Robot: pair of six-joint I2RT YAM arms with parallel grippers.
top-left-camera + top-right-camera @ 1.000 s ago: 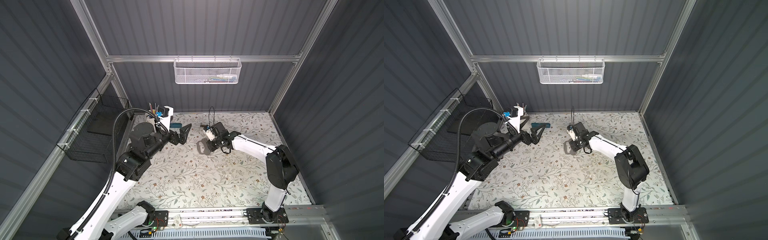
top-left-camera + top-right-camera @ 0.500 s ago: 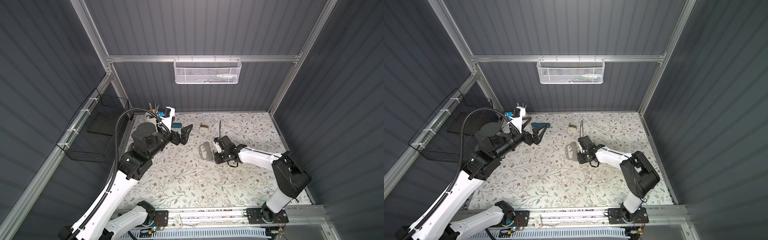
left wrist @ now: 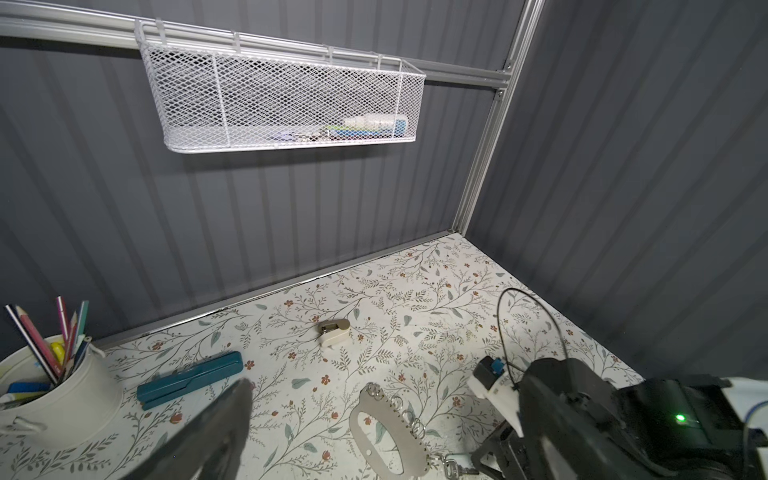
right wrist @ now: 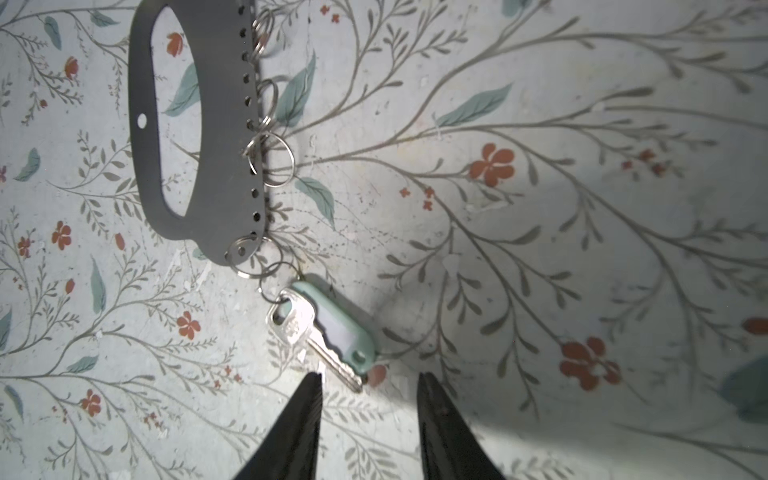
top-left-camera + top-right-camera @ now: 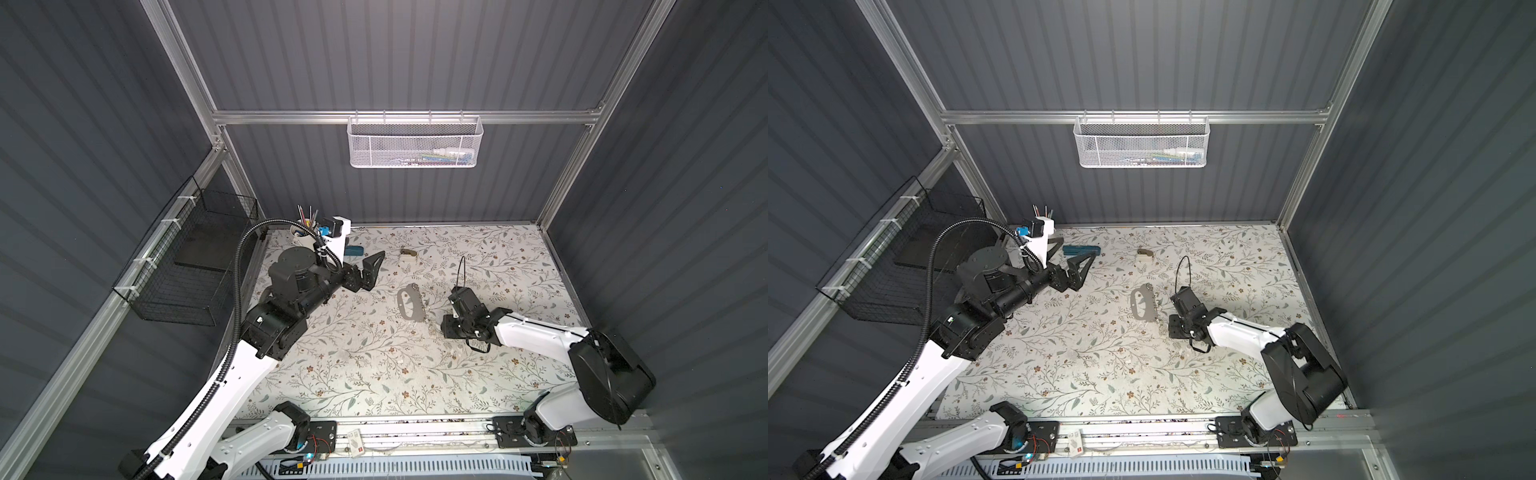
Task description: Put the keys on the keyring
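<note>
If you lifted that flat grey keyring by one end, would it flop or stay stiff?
Probably stiff: the keyring looks like a flat, thin sheet, likely light. Its wire rings sit loose, so they would likely swing. The keys seem chained to one end and would probably dangle.
</note>
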